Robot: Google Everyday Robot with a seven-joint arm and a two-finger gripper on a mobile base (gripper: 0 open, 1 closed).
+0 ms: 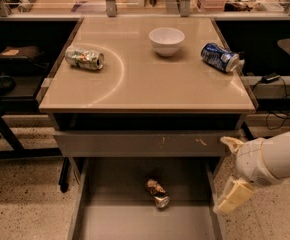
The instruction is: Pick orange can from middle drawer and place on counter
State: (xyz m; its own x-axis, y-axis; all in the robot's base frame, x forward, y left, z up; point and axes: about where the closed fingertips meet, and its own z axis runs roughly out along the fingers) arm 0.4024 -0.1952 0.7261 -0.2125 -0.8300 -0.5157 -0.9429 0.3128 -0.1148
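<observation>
The orange can [157, 192] lies on its side on the floor of the open middle drawer [110, 219], near its middle. The beige counter [150, 84] is above it. My gripper [230, 171] is at the right, beside the drawer's right wall and just below the scratched drawer front [135, 143]. It is open and empty, with one cream finger [231, 144] up by the drawer front and the other [233, 198] lower. It is well to the right of the can and not touching it.
On the counter lie a green-silver can [85, 58] at the left and a blue can [220, 57] at the right, with a white bowl [166, 40] at the back middle. Dark shelves and cables flank the cabinet on both sides.
</observation>
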